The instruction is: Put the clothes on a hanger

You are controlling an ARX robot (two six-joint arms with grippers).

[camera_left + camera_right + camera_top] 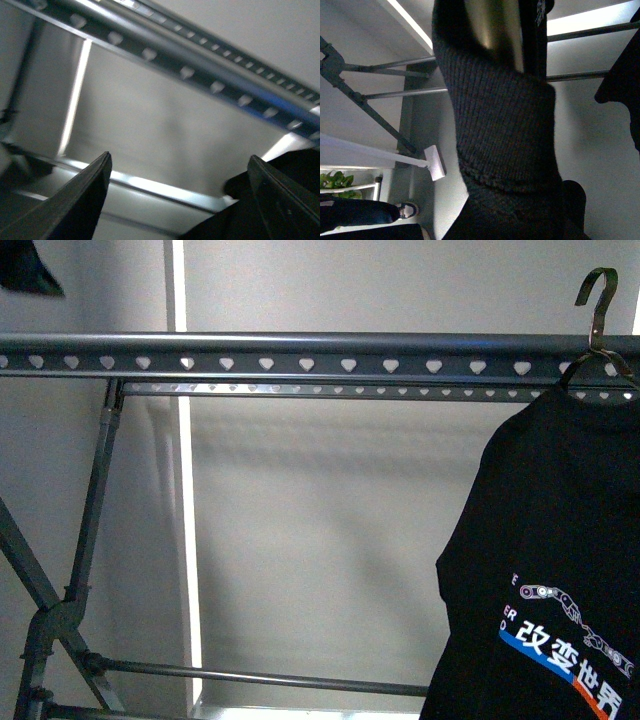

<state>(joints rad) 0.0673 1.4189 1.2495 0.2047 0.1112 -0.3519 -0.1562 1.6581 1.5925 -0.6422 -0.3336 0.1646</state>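
Note:
The black T-shirt (560, 570) with white lettering and a blue-and-white graphic hangs at the right of the front view on a small wire hanger whose hook (598, 300) rises above the rail. The dark grey rack's rail (300, 352) with heart-shaped holes runs across the top. A gripper tip shows in the top left corner of the front view. In the left wrist view my left gripper (180, 200) is open and empty below the rail (200, 65), with black cloth (300, 170) beside one finger. In the right wrist view my right gripper is shut on dark ribbed cloth (505, 130), which hides the fingers.
The rack's diagonal leg (90, 520) and lower crossbars (260, 677) stand at the left and bottom. A grey wall is behind. In the right wrist view a white-handled tool (432, 162), a green plant (337, 182) and a person's shoe (407, 210) lie far off.

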